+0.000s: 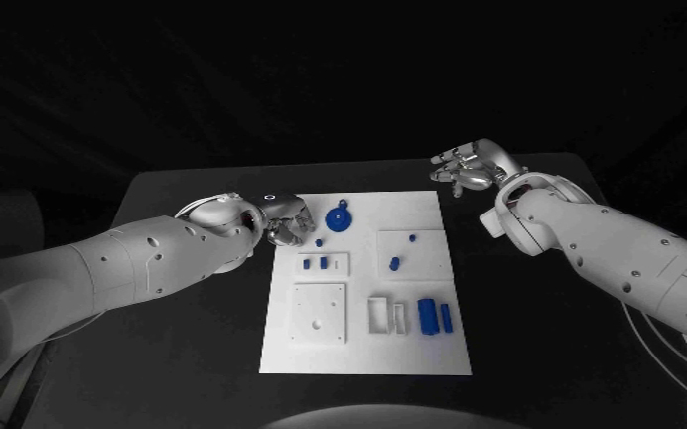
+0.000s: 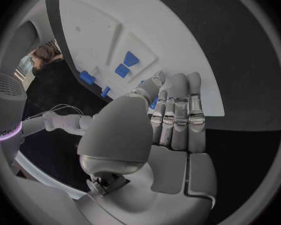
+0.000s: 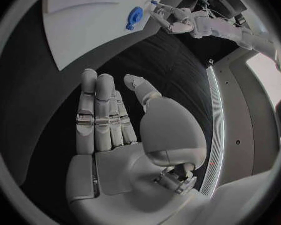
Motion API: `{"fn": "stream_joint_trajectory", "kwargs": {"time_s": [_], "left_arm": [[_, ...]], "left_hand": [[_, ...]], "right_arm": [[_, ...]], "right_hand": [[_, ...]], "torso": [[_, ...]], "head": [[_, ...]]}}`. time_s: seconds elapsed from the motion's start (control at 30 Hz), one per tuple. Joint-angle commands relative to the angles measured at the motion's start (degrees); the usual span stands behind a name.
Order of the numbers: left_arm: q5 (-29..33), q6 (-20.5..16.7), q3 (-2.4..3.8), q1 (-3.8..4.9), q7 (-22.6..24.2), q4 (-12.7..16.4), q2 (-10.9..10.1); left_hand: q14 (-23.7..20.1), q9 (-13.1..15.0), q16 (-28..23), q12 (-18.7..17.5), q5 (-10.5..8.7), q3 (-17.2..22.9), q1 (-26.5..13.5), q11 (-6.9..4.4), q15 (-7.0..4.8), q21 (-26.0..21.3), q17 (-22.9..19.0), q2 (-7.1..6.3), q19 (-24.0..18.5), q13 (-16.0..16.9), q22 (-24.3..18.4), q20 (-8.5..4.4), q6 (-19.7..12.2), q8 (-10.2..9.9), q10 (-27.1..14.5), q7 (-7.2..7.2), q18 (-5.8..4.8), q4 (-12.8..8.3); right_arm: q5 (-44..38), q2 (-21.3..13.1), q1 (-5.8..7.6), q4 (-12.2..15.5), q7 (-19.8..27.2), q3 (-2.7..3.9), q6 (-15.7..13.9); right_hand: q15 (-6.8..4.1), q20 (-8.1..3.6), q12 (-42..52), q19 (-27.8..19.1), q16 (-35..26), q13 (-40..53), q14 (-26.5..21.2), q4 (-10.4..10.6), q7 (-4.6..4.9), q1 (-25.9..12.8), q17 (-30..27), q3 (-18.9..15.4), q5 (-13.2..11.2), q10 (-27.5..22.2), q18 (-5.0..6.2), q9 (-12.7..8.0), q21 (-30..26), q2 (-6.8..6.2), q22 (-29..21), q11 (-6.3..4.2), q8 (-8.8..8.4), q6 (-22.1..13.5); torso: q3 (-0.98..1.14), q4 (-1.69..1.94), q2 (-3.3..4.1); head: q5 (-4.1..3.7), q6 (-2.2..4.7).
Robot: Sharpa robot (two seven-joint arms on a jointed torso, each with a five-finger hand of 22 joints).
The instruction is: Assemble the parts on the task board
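Observation:
The white task board (image 1: 365, 350) lies in the middle of the black table. A round blue part (image 1: 340, 217) sits near its far edge. Small blue pieces (image 1: 317, 263) lie at mid-left, one more (image 1: 394, 264) near the centre, and two blue blocks (image 1: 435, 316) at the near right. My left hand (image 1: 287, 218) hovers at the board's far left corner, empty, its fingers partly curled over the board (image 2: 115, 20). My right hand (image 1: 466, 169) hangs beyond the far right corner, empty with flat fingers (image 3: 100, 115); the round part (image 3: 135, 17) lies to its left.
Raised white square blocks (image 1: 318, 312) and a white slotted holder (image 1: 386, 316) stand on the board's near half. Black table surface (image 1: 172, 350) surrounds the board on all sides. My left hand (image 3: 178, 22) also appears far off in the right wrist view.

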Motion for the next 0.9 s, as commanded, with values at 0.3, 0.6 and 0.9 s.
{"fn": "stream_joint_trajectory", "kwargs": {"time_s": [0.3, 0.6, 0.9], "left_arm": [[16.1, -6.6, 2.86, 1.20, 1.4, 0.5, -2.7], [51.0, -5.9, 4.05, 2.25, 8.1, 4.8, -5.7], [63.1, -1.8, 4.23, 2.40, 11.3, 7.6, -6.1]], "left_hand": [[-0.9, 0.0, -1.6, 0.4, 0.09, 2.6, -0.5, -1.73, -0.57, 0.0, -0.6, 0.26, -1.3, 0.0, 1.0, -0.47, 0.9, 0.2, 5.7, 1.31, 0.44, 0.0], [-3.6, 0.0, -25.9, 0.2, 1.49, 3.3, -3.1, -0.38, 2.22, -9.7, -11.6, 2.26, -7.9, 0.0, -7.2, 1.66, 2.9, 0.1, 3.8, 2.72, -0.96, 0.2], [-4.9, 0.1, -46.6, 0.4, -2.26, -6.7, -5.6, 1.51, 7.08, -9.6, -19.1, 3.29, -14.1, 0.0, -31.6, 7.33, 0.2, 0.3, -4.2, 1.70, -0.04, 2.8]], "right_arm": [[-7.4, -1.9, -0.37, 3.5, 0.8, -0.20, 6.0], [-17.4, -3.9, -1.44, 8.1, -3.9, -0.79, 13.9], [-29.1, -4.3, -1.91, 12.3, -8.2, -3.89, 11.9]], "right_hand": [[0.05, 0.34, -1.2, 2.1, 1.6, -0.2, 2.6, -1.8, -1.00, -0.5, 0.4, 3.5, -2.2, -0.6, 1.62, -0.1, 2.6, 0.89, 1.3, -0.07, -0.19, 4.1], [0.15, 0.47, -1.3, 1.7, 1.5, -0.2, 3.0, -2.2, -1.26, -0.5, 0.0, 5.0, -4.3, -1.4, 1.88, -0.1, 3.9, 0.65, 1.2, 0.07, -0.18, 5.5], [0.56, 0.86, -1.3, 1.1, 1.4, -0.2, 2.7, -2.2, -1.65, 0.0, -0.4, 4.5, -7.9, -3.8, 2.09, -0.1, 4.4, -0.98, 1.0, 0.63, -0.18, 6.8]], "torso": [[0.11, -0.03, -0.03], [0.12, -0.03, -0.09], [-0.20, -0.14, -0.14]], "head": [[-0.56, 0.28], [-1.93, 0.55], [-1.85, 1.00]]}}
